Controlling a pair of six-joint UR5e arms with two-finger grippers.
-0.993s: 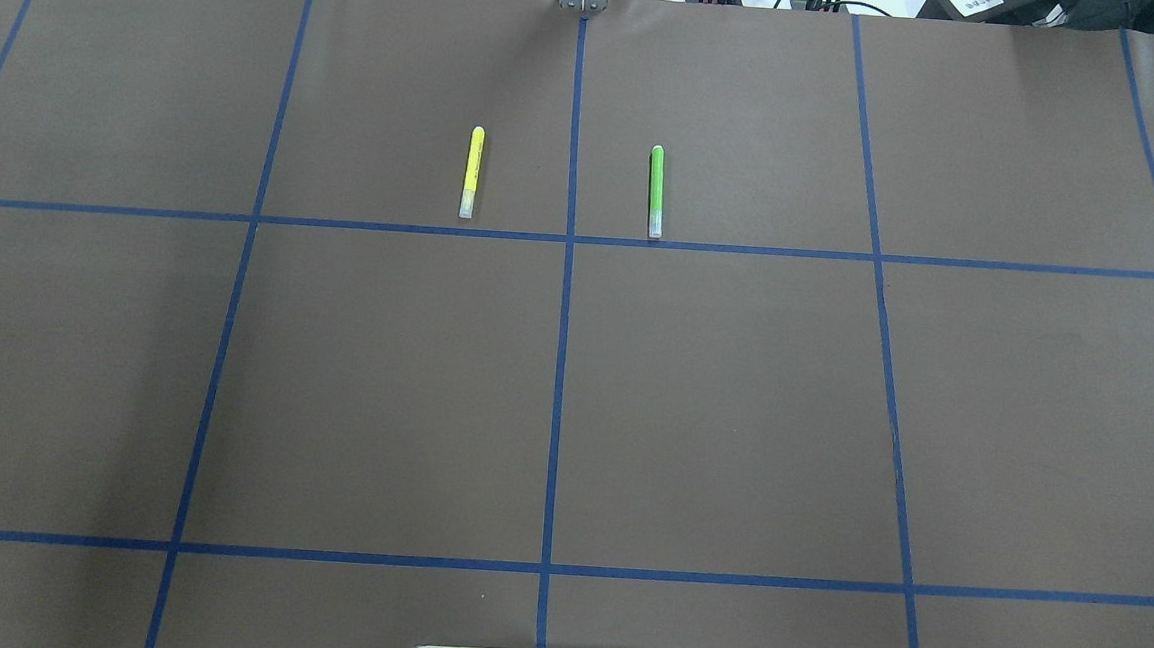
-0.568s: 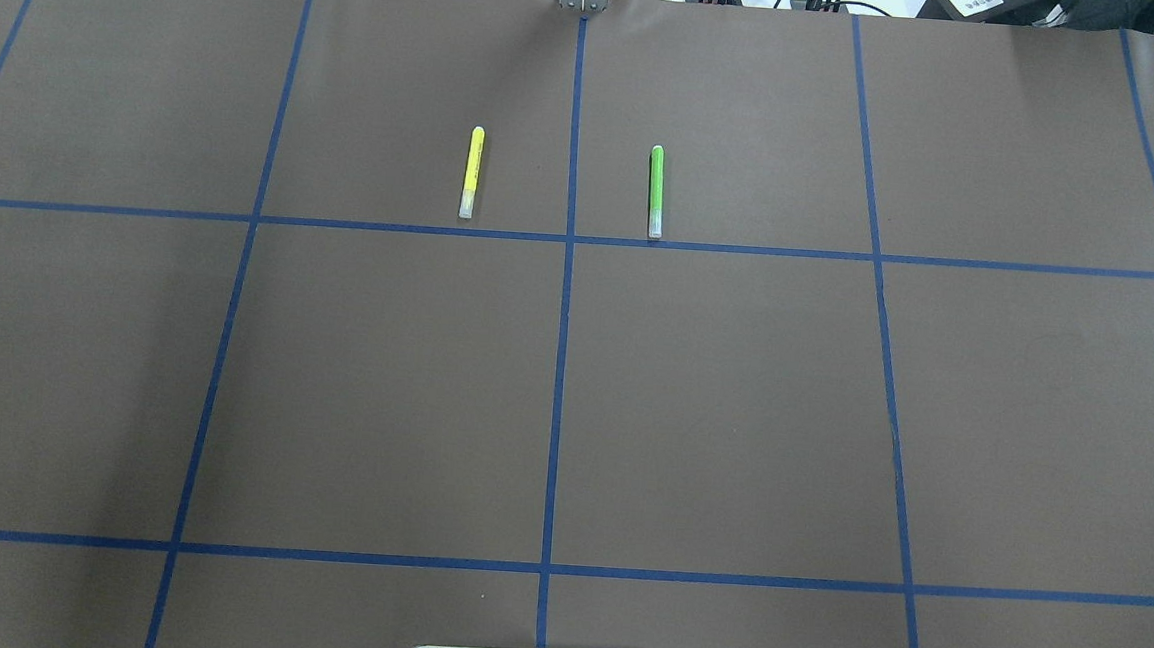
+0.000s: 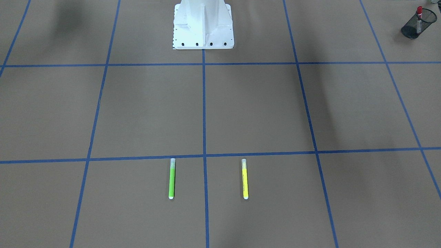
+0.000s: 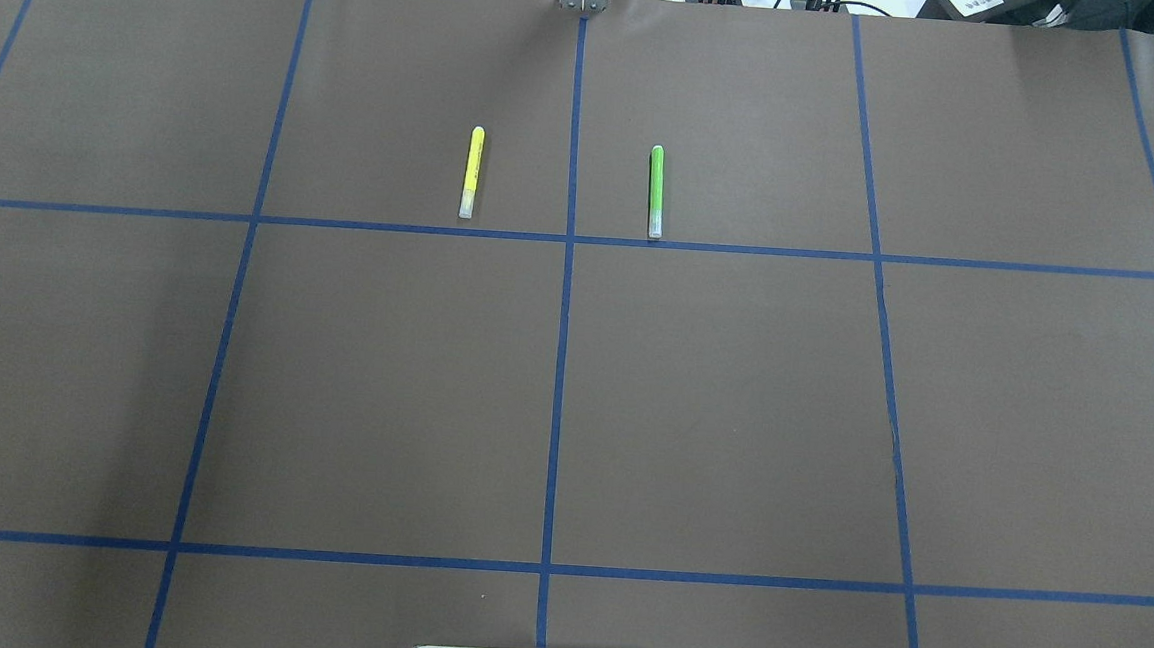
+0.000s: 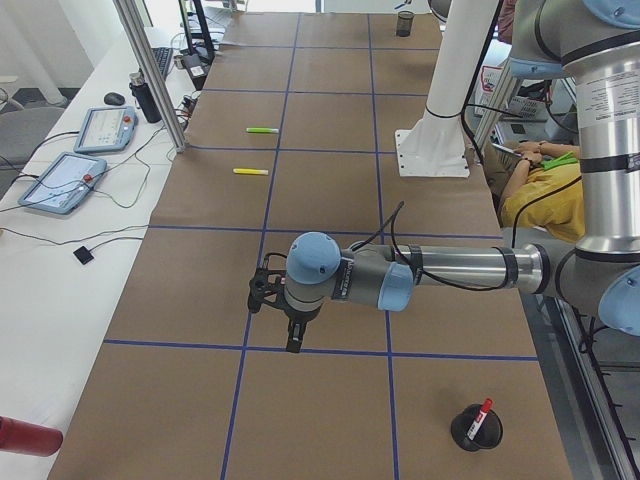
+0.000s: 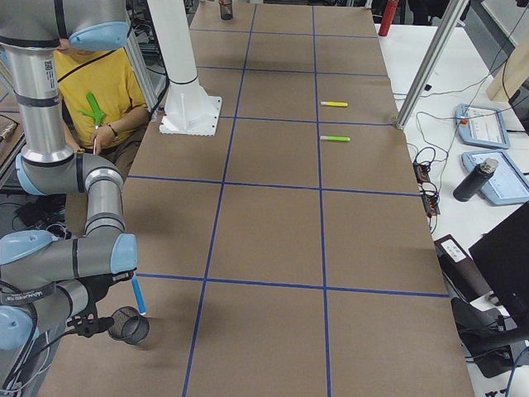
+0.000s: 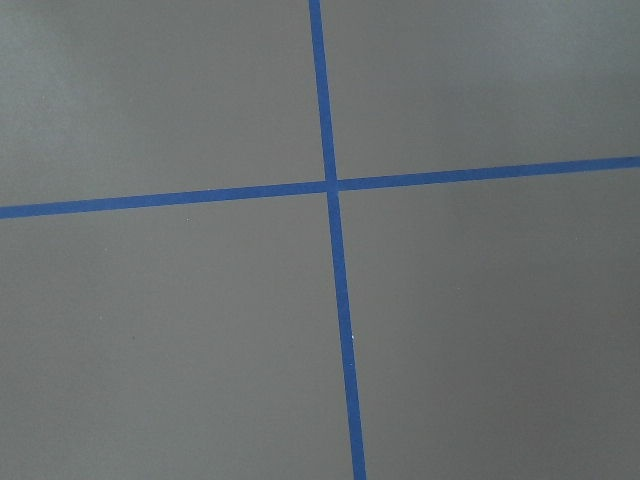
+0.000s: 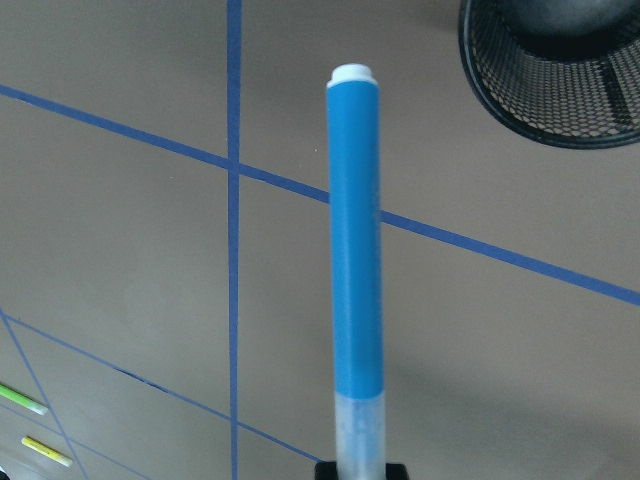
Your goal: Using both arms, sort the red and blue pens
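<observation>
**Step in hand: deposit the blue pen**

The right end effector (image 8: pixel 360 468) is clenched on the clear-capped end of the blue pen (image 8: pixel 356 250). The pen is held clear of the counter (image 4: pixel 731 424), beside the right-side mesh cup (image 8: pixel 560 80) and not over its mouth. Treat this as the carry-to-cup step; the red marker (image 5: pixel 484 411) stands in the left-side mesh cup (image 5: pixel 472 432), so that half looks finished.

For the next move, expect a shift that brings the pen's free end over the cup mouth, near upright, then a release; a release short of the rim would likely drop the pen onto the counter.

The left end effector (image 5: pixel 291 338) hovers over a tape crossing (image 7: pixel 333 185); you cannot tell whether it is released or clenched.

Count:
- one blue pen; one red marker
- one green pen (image 4: pixel 656 191) and one yellow pen (image 4: pixel 470 172), lying parallel, well apart from both cups
- two mesh cups; two arms
</observation>
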